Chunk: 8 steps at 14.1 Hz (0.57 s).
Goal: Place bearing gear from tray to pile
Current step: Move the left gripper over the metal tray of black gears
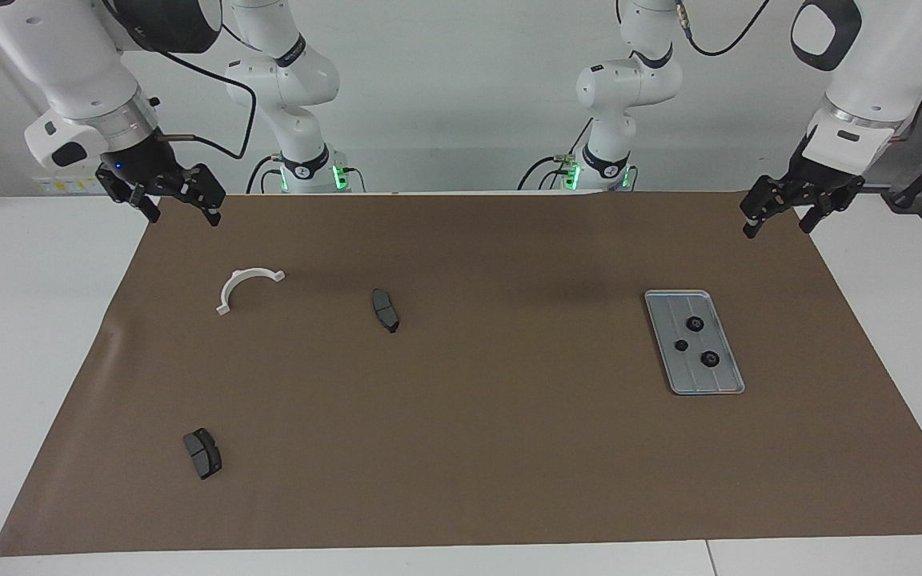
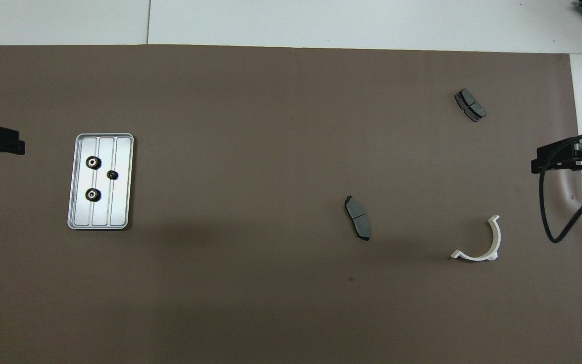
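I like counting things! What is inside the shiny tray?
Three small black round gears lie in the tray: two bigger gears and one smaller gear. All sit apart on the ridged floor. Whatever is under the gears is covered, so that cannot be seen.

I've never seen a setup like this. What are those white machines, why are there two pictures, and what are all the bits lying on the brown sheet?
The white machines are two robot arms, each ending in a two-finger gripper. One picture looks across the table at the robots; the other looks down from above their end, so it appears turned around.

The left gripper and the right gripper both hang open and hold nothing, one over each end of the brown mat, waiting.

Toward the left arm's end lies a metal tray holding three small black bearing gears.

Toward the right arm's end are the scattered parts: a white bracket and two dark brake pads, one nearer the middle, the other farther from the robots.
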### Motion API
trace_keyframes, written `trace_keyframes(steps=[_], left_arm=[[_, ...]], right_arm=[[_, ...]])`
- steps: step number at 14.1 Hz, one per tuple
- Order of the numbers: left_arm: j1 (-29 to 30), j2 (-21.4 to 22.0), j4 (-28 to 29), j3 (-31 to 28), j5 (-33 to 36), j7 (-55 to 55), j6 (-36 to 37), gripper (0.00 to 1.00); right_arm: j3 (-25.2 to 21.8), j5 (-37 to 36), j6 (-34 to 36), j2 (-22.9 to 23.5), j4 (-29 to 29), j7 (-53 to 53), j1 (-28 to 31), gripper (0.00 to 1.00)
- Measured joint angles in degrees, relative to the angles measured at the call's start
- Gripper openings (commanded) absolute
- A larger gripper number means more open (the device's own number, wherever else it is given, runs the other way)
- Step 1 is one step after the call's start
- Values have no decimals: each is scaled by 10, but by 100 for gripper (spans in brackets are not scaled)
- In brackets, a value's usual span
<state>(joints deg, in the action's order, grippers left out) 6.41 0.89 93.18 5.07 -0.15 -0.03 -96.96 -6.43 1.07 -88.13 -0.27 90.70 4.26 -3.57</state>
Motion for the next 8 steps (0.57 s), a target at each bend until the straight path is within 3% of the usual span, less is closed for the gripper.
trace_keyframes(steps=[5,8], left_arm=[[0,2,16,0,0,15,-14,100],[1,20,126,-2,0,27,-127,100]], right_arm=[[0,0,0,0,0,0,0,100],[0,0,0,0,0,0,0,100]])
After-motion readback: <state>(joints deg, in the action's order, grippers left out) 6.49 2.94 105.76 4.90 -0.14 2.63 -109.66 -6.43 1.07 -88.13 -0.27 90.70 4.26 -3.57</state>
